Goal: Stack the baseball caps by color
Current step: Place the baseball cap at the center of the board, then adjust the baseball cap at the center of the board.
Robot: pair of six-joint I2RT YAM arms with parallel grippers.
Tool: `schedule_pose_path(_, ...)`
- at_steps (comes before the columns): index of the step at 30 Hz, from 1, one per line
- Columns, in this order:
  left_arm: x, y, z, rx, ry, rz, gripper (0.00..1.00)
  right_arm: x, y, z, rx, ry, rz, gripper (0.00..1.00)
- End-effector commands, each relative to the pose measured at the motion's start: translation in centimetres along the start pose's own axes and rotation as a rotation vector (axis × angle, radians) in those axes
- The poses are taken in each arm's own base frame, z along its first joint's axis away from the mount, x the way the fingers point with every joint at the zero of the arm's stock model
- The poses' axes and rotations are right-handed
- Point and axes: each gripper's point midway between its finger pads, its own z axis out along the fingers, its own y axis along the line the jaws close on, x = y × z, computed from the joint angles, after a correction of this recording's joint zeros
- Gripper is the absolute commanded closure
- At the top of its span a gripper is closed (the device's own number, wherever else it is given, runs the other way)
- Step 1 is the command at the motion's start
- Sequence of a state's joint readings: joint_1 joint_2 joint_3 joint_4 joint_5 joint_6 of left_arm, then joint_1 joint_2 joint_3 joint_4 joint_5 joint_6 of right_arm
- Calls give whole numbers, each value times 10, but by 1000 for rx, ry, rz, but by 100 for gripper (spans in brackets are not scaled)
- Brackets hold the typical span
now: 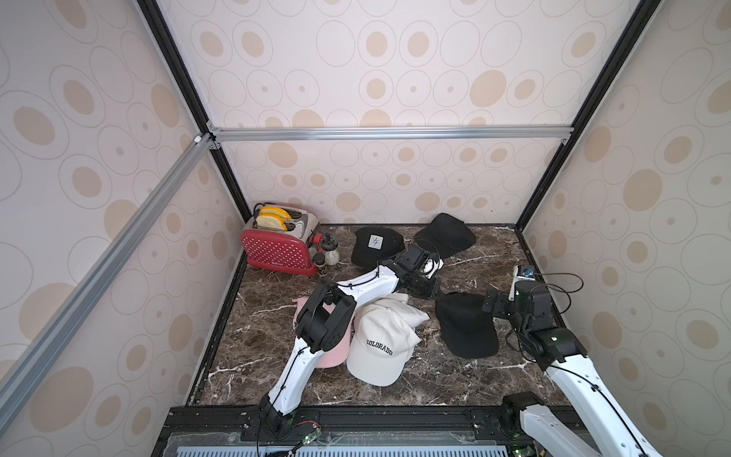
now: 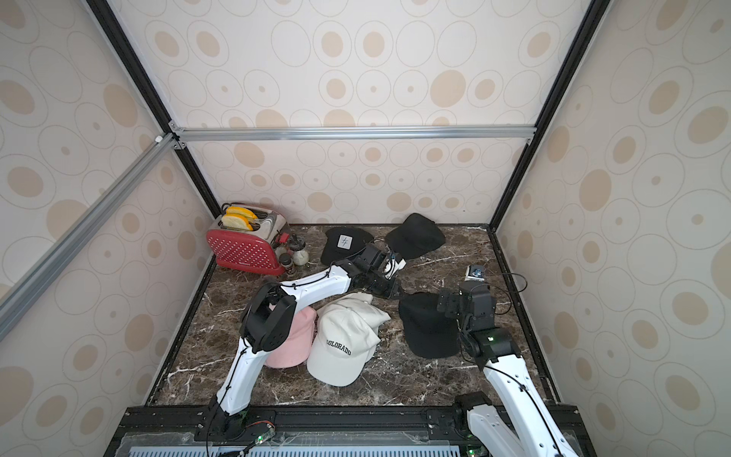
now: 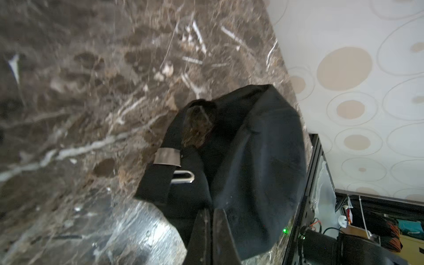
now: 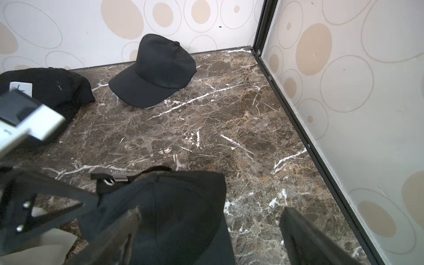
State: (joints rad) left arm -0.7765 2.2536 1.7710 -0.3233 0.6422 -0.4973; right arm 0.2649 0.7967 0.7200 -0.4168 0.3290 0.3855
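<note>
Left gripper (image 3: 212,211) pinches its jaws together on the strap end of a black cap (image 3: 259,160) near the bench's (image 1: 494,380) right edge, as the right gripper (image 4: 211,210) hangs spread apart above it; a patched black cap (image 1: 375,247) and a plain black cap (image 1: 447,233) line the back edge, with off-white caps (image 1: 375,352) and a pink cap (image 1: 334,354) nearer the front edge.

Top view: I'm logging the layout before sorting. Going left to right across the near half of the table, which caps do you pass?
Pink cap → off-white COLORADO cap → black cap
</note>
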Motion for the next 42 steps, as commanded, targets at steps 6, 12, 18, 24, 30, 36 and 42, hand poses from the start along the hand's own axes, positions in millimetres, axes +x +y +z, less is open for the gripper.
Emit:
schedule_pose_path(6, 2, -19, -20, -28, 1, 118, 100, 3, 0, -1, -8, 23, 4, 0)
schedule_pose_path(12, -9, -33, -26, 6, -21, 105, 76, 11, 9, 4, -51, 57, -18, 0)
schedule_pose_path(18, -14, -57, -56, 22, -42, 165, 54, 16, 39, 2, -211, 158, -54, 0)
schedule_pose_path(24, -28, -60, -108, -139, -168, 255, 22, 25, 46, 16, -219, 185, -2, 0)
schedule_pose_path(30, -40, -38, -150, -317, -271, 206, 1, 52, 80, 16, -402, 366, -40, 0)
schedule_pose_path(36, -48, -22, -185, -402, -413, 125, 1, 73, 105, 19, -543, 496, -63, 0)
schedule_pose_path(42, -45, -5, -225, -482, -544, 71, 1, 100, 106, 24, -539, 613, -49, 0)
